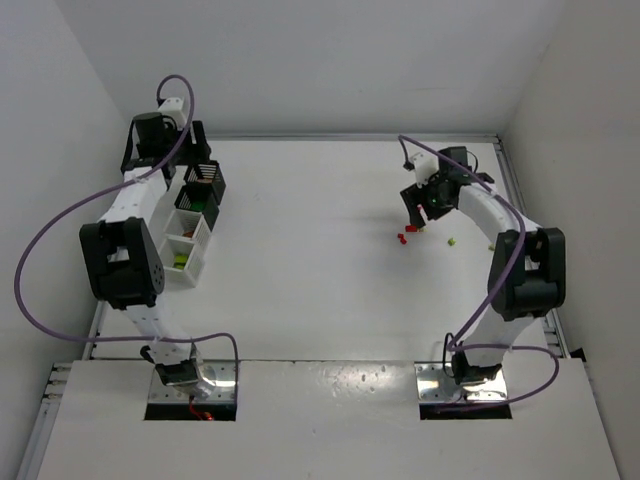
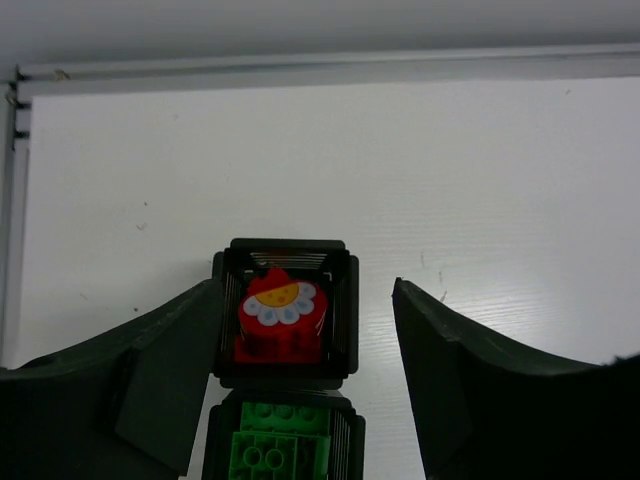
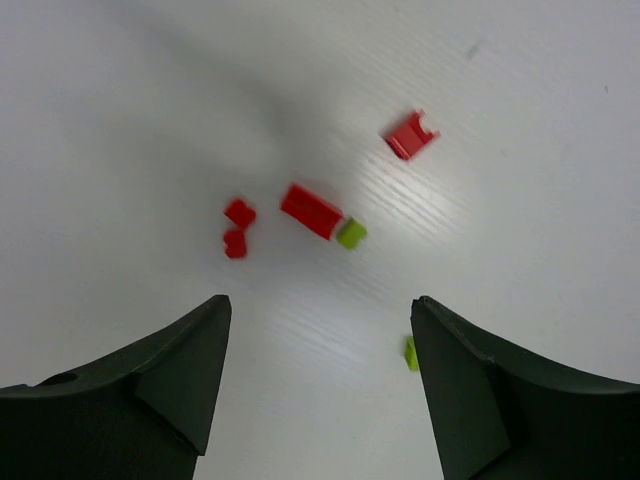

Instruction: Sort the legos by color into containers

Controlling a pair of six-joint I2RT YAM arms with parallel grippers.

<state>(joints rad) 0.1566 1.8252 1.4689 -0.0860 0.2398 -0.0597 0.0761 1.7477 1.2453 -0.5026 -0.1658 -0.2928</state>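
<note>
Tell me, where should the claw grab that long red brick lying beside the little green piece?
Across its two long sides, mid-length, coming down from above. The long red brick lies flat and slanted, so the open right gripper would likely need to turn. A green piece sits at one end.

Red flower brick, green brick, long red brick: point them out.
Red flower brick [image 2: 281, 300], left wrist view, petalled top.
Green brick [image 2: 272, 455], left wrist view, studded top.
Long red brick [image 3: 311, 210], right wrist view, middle.
</note>
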